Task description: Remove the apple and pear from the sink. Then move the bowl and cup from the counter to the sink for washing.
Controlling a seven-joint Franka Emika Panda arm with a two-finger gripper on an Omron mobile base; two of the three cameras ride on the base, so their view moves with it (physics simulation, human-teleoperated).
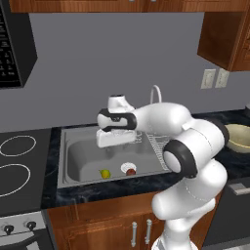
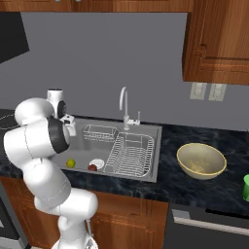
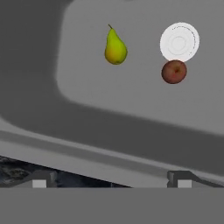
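Closest to where I stand, the robot's white arm (image 1: 195,161) rises before the brown cabinet doors (image 1: 112,227) and reaches over the sink (image 1: 73,166). Its gripper (image 3: 111,180) hangs above the sink's rim, jaws spread wide with nothing between them; in the hand view the two dark fingertips (image 3: 39,178) sit far apart at the bottom, and one corner of the basin lies just beyond them.

Down on the grey basin floor lie both fruits. From the hand view the pear (image 3: 115,47) sits at about twelve o'clock, stem pointing away, and the apple (image 3: 174,71) at about one o'clock, touching or nearly touching the near edge of the round white drain (image 3: 179,42). The two fruits are apart from each other. Beside them in the sink, a wire rack (image 2: 130,154) fills the right half, and a smaller wire basket (image 2: 98,132) sits toward the back.

On the dark speckled counter (image 2: 194,187) right of the sink stands the bowl (image 2: 201,161), upright, nothing inside that I can make out. The green cup (image 2: 246,187) stands at the counter's far right, cut by the picture edge.

Behind the basin curves the chrome faucet (image 2: 124,104). I can read no writing anywhere.
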